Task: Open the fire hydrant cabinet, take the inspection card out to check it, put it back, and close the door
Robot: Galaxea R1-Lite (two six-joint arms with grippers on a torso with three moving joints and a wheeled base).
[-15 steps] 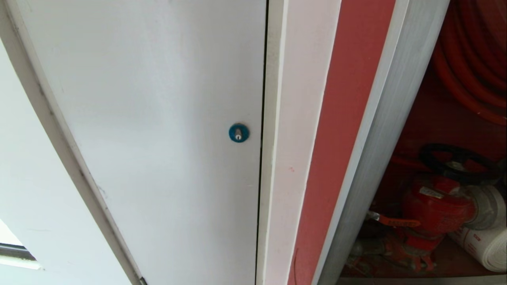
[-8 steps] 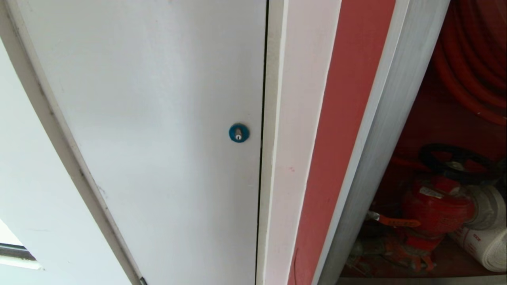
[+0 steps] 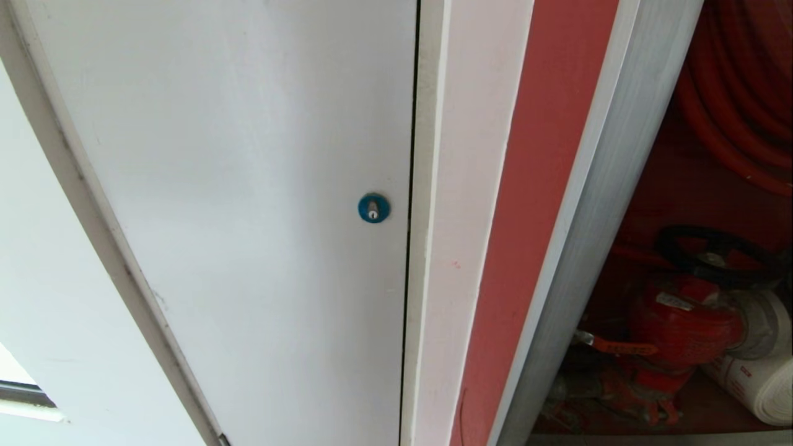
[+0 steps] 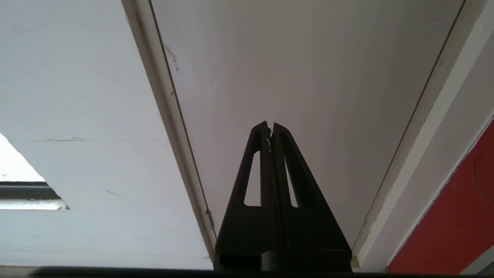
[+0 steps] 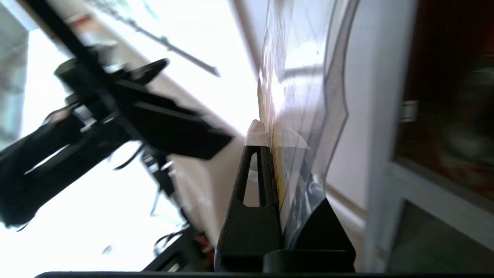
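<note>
The right gripper [image 5: 270, 133] is clamped on the inspection card [image 5: 297, 116].

The card, in a see-through sleeve, stands on edge between the pinched fingers, out of the fire hydrant cabinet [image 3: 700, 279]; the cabinet is open, with a red valve [image 3: 681, 325] and white hose roll [image 3: 759, 384] inside; the left gripper [image 4: 270, 127] is closed and empty, by the white panel [image 3: 248, 186] with the blue lock [image 3: 373, 208].

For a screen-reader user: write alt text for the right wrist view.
The right pincer is shut on the inspection card, a thin sheet in a clear sleeve seen edge-on and standing up from the fingers. To one side is a silver-framed dark glass panel; to the other, blurred black equipment against a bright background.
</note>
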